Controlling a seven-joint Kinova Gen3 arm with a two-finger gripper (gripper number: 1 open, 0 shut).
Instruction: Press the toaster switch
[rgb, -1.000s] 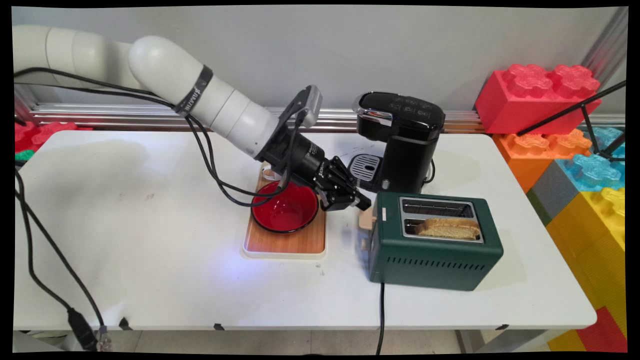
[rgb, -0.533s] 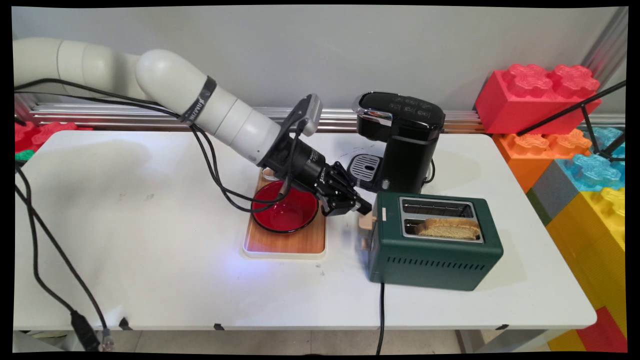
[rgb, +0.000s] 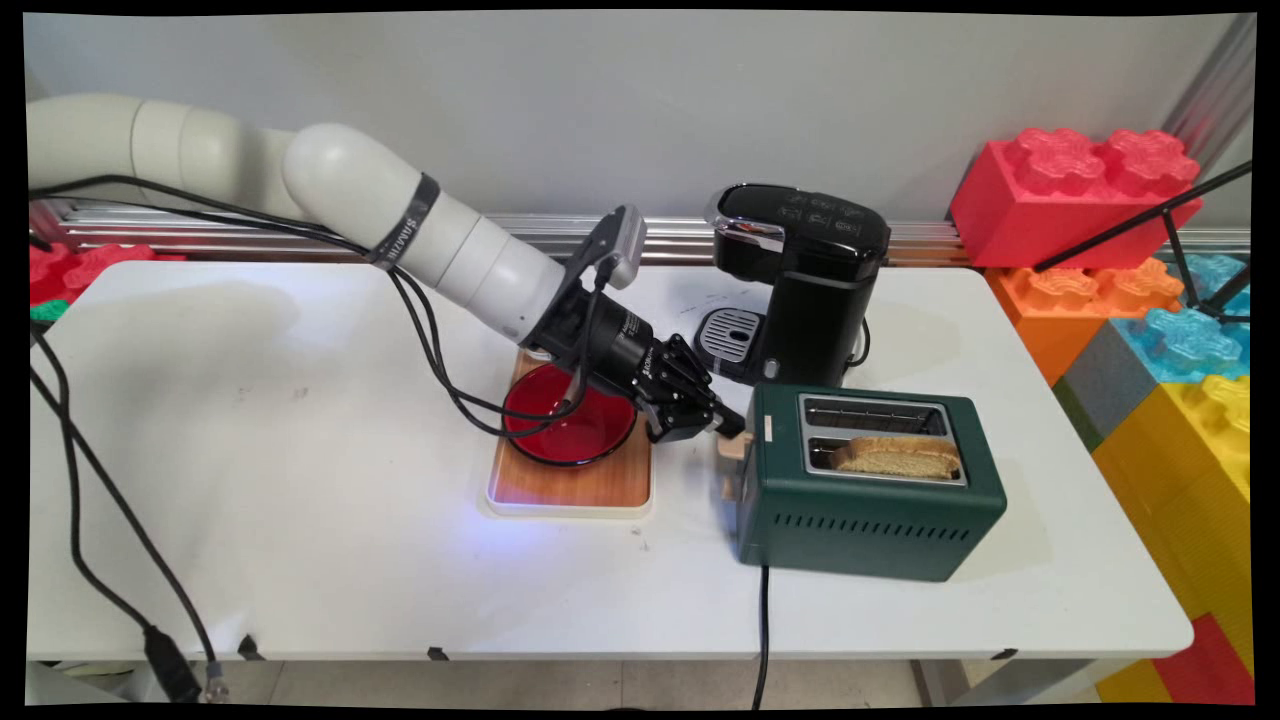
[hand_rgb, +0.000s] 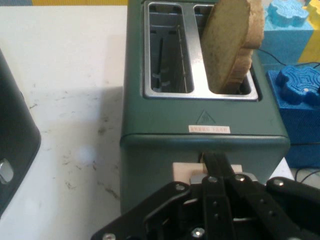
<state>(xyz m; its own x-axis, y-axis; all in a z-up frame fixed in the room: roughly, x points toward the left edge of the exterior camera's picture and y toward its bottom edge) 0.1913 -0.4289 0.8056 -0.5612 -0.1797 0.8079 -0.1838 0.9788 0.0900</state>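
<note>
Right now the tool (rgb: 730, 422) is reaching in low and slanted from the tabletop's (rgb: 300, 520) left side, with its fingers pinched together and gripping nothing. The tips are touching the top of the beige lever (rgb: 733, 447) on the left end of the green toaster (rgb: 870, 510). In the hand view the tool (hand_rgb: 212, 162) is lining up a bit right of centre on the lever (hand_rgb: 182, 172), so contact is looking narrow, only the tips bearing on it. The toaster (hand_rgb: 200, 115) is sitting right of the tabletop's middle, toward the near edge. A bread slice (rgb: 895, 457) is standing in its nearer slot, sticking up above the rim, and the other slot is showing empty. The black coffee machine (rgb: 810, 290) is standing just behind the toaster, toward the far edge. A red bowl (rgb: 565, 425) is resting on a wooden tray (rgb: 570, 485) just left of the tool, under the wrist, not touching it.
</note>
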